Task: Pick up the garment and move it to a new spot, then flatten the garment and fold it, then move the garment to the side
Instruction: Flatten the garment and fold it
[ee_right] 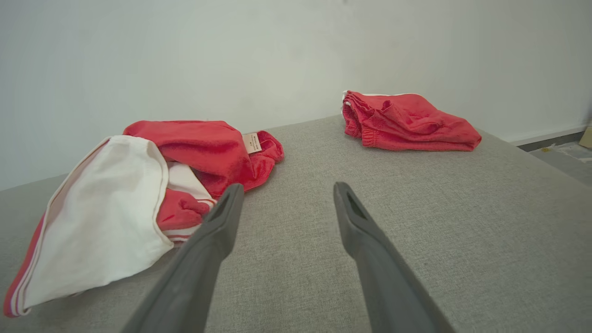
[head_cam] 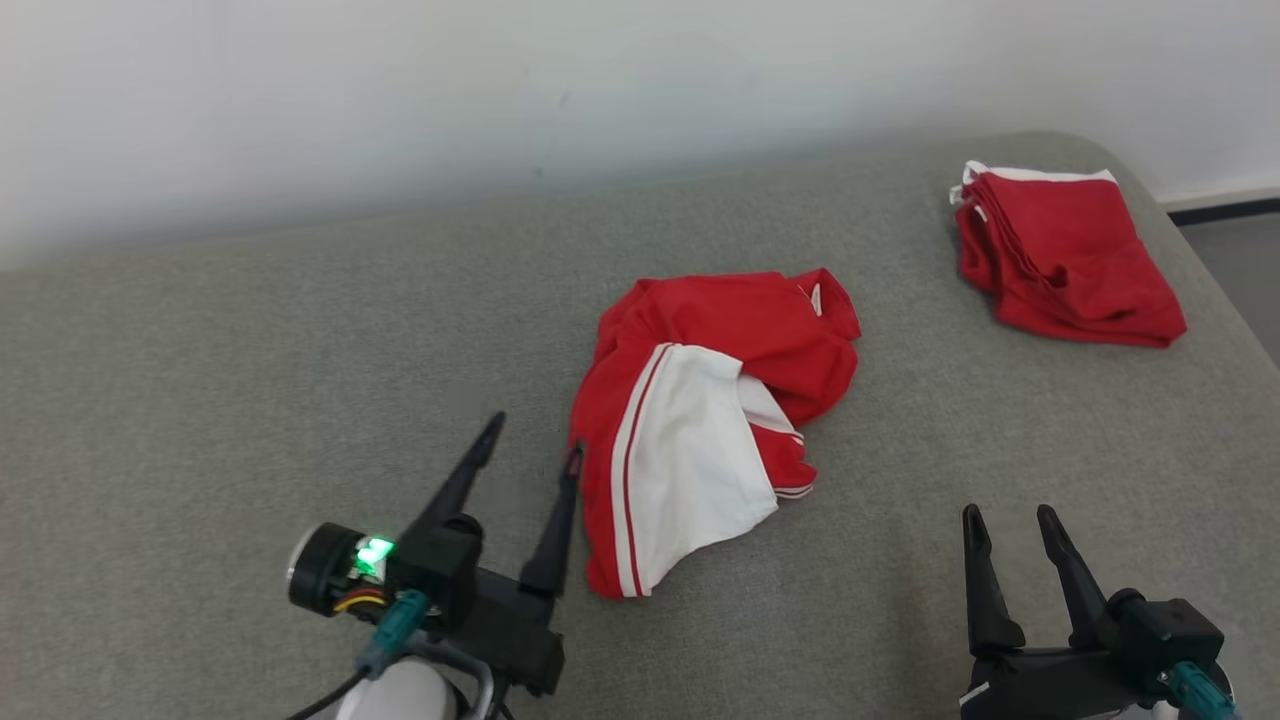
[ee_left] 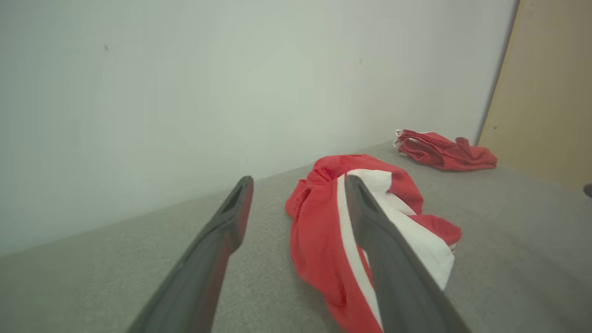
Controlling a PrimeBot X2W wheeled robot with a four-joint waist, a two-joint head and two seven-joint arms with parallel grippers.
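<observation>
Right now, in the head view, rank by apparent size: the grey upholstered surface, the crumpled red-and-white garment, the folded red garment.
1. Grey upholstered surface, by far the largest.
2. Crumpled red-and-white garment.
3. Folded red garment, though it lies farther from the camera, so their real difference is unsure.
</observation>
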